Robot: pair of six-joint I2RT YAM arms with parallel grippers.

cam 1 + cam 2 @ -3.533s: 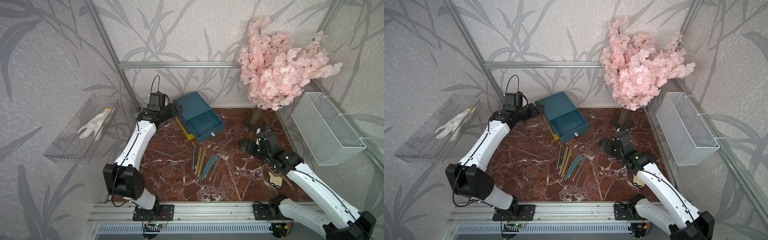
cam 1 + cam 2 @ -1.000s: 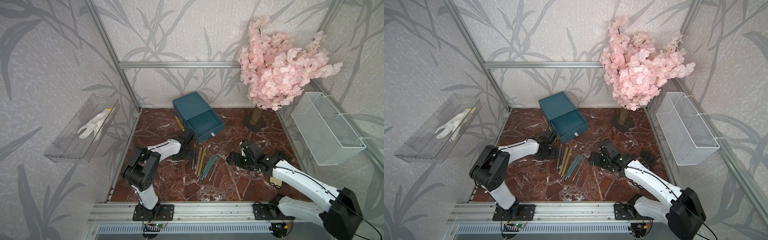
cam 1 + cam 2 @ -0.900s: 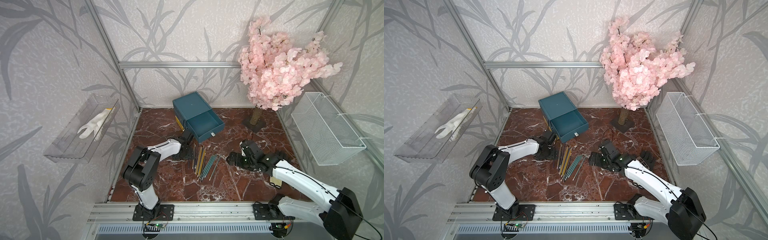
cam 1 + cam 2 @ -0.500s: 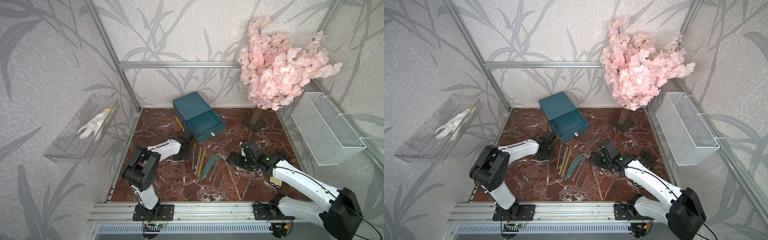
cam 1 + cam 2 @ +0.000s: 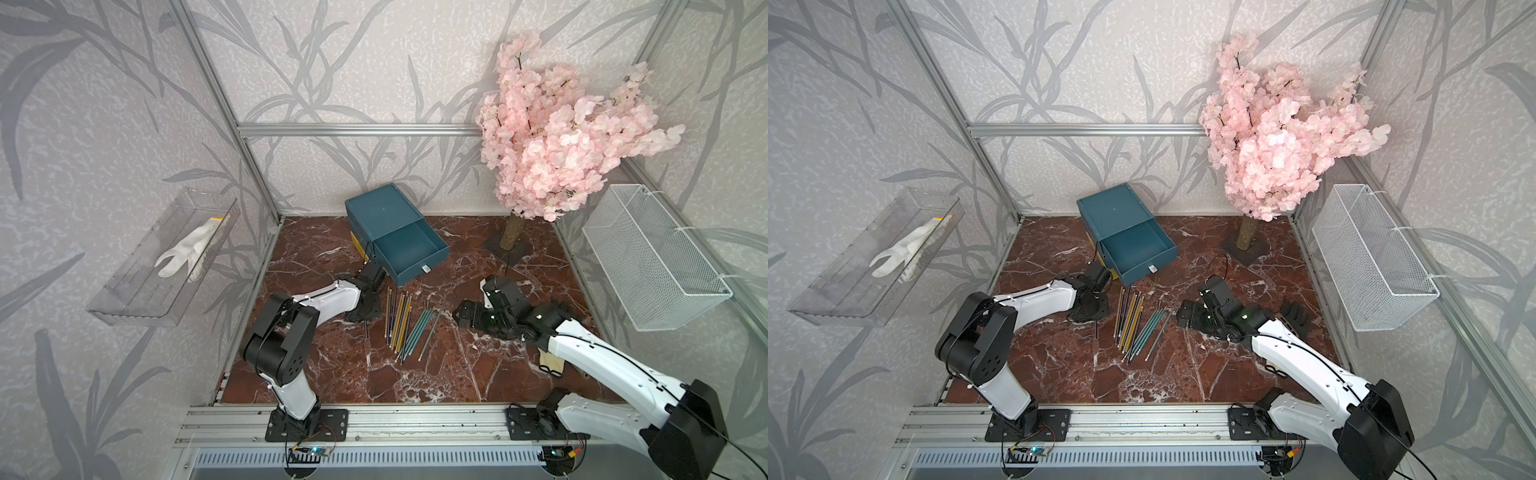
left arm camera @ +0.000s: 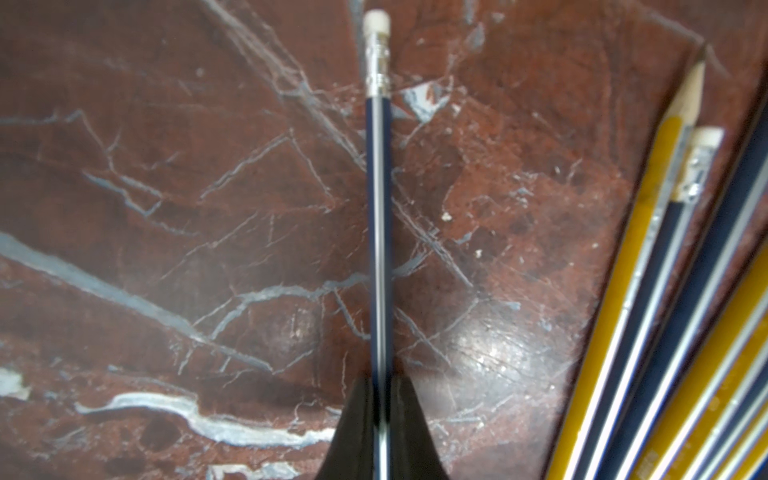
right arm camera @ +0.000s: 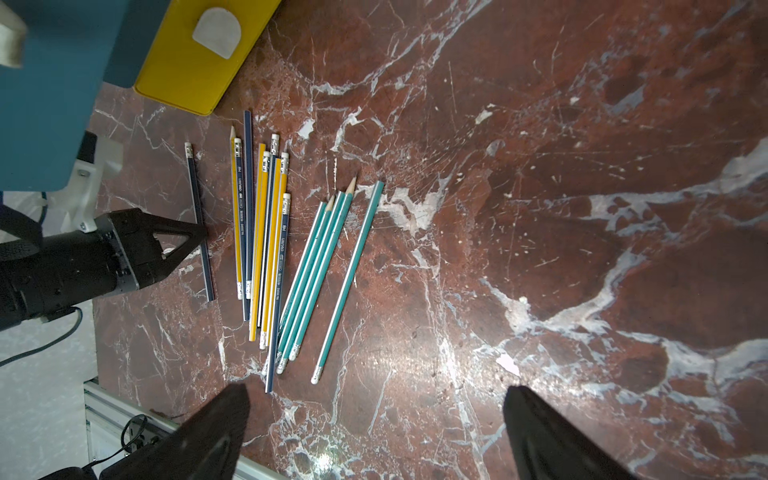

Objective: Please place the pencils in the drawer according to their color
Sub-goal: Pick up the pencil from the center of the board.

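Low in the middle of a top view, the pencils (image 5: 405, 322) are being left fanned on the red marble tabletop (image 5: 436, 374). Navy and yellow ones are bunched together, and the teal ones (image 7: 316, 270) are lying just to their right. Left of the fan, one dark navy pencil (image 6: 379, 228) is being clenched near its middle by the left end effector (image 6: 380, 399), down at tabletop level and apart from the others. Right of the fan, the right end effector (image 7: 376, 392) is being held spread wide, with nothing between its fingers. Farther back, at upper centre, the drawer (image 5: 384, 208) is being kept with its top teal tier (image 5: 409, 249) pulled out. A yellow tier (image 7: 195, 54) is being seen beneath it.
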